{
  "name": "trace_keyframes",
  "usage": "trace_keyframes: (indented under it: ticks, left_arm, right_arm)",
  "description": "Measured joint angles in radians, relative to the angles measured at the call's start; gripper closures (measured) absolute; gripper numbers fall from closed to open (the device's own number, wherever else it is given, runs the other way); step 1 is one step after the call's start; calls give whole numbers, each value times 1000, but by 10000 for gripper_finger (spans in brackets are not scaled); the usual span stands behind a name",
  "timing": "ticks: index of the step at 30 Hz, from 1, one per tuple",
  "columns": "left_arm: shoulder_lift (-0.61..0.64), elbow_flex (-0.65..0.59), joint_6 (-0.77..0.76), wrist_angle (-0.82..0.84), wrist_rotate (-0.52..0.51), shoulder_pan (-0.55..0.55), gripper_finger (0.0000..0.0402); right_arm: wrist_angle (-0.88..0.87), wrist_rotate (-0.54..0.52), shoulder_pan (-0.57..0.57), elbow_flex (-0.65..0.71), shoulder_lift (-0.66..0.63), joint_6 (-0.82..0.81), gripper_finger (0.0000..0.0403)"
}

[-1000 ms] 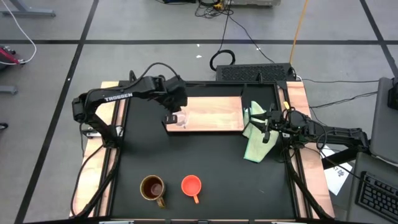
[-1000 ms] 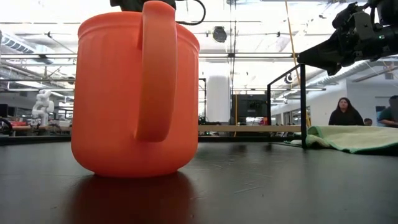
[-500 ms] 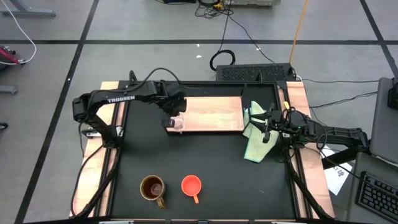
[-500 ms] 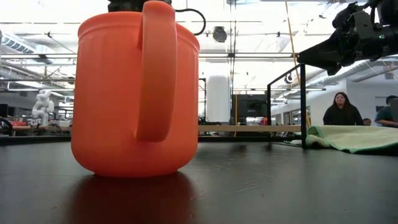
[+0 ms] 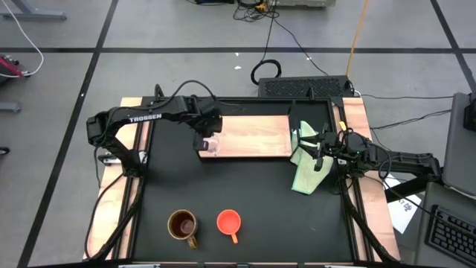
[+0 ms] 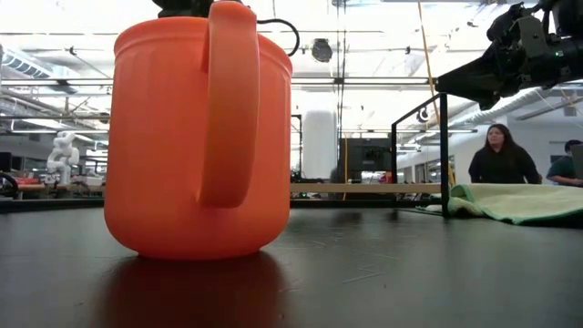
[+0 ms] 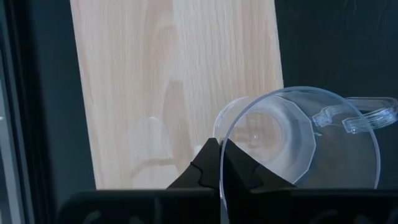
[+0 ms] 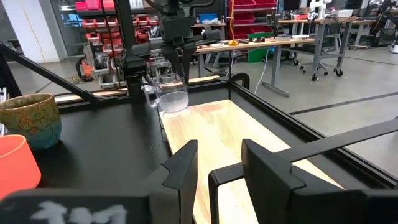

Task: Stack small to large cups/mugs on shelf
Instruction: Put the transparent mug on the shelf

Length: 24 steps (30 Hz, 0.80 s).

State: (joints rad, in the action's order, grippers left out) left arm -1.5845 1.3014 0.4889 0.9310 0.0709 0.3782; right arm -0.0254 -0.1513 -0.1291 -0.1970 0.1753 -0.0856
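In the high view the left pincer point(image 5: 209, 141) is at the left end of the shelf point(image 5: 256, 135), with the glass cup point(image 5: 213, 147) directly under it. The brown mug point(image 5: 183, 225) and the orange cup point(image 5: 228, 221) stand at the front of the desk point(image 5: 282, 223), well apart from the shelf. The left arm is clearly the nearer one to both. The right pincer point(image 5: 321, 151) waits over the green cloth point(image 5: 305, 176) at the right side.

In the low view the orange cup point(image 6: 199, 137) fills the near part, its handle turned to the camera. The shelf shows only as a thin pale line far behind. The glass cup is hidden here. A person stands in the room beyond.

The left wrist view gives what the others do not: the two fingers are pressed together on the rim of the glass cup point(image 7: 298, 140). The cup's base seems to lie on the shelf's point(image 7: 168, 74) corner, near the long edge, and its handle reaches out over the dark desk.

In the right wrist view the glass cup point(image 8: 171, 98) hangs from the left pincer point(image 8: 180, 62) low over the shelf point(image 8: 211, 137); I cannot tell if it touches. The right pincer's point(image 8: 214, 180) own fingers stand apart and hold nothing.
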Motion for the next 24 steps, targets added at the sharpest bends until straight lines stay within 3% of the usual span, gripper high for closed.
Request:
trace_keyframes:
  ticks: [24]
  left_arm:
    - [0,-51,55,-30,63,14,401]
  right_arm:
    - [0,0,0,-2,0,-7,286]
